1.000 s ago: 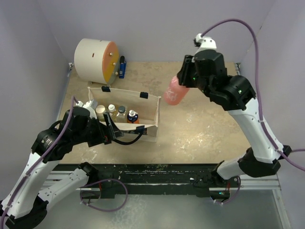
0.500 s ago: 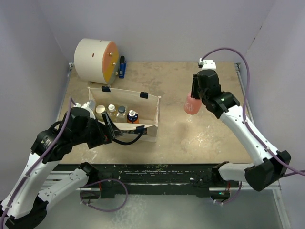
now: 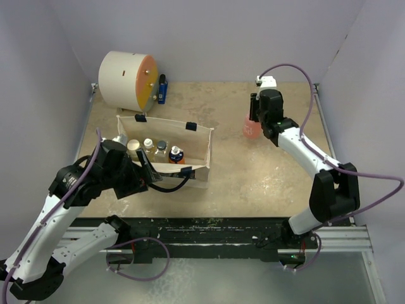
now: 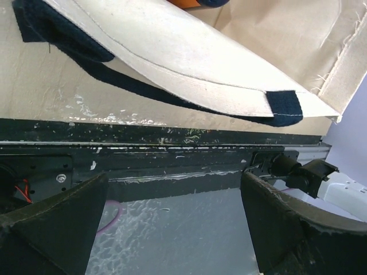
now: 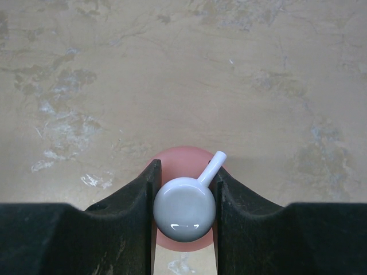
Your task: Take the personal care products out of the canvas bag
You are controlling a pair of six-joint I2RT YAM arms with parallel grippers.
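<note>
Our right arm (image 3: 316, 161) is stretched way out to 1 o'clock on the table (image 3: 266, 180), with the right gripper (image 5: 184, 192) pinched shut on the white cap of the pink bottle (image 3: 250, 130), which is upright and well apart from the bag. The left arm (image 3: 69, 190) is folded at 8 o'clock, and the left gripper (image 3: 149, 172) is spread wide and empty at the near wall of the canvas bag (image 3: 197, 151). A white drum (image 3: 123, 79) sits at 11 o'clock behind the bag. An orange bottle (image 3: 176, 154) and a clear bottle (image 3: 161, 151) stand inside the bag.
</note>
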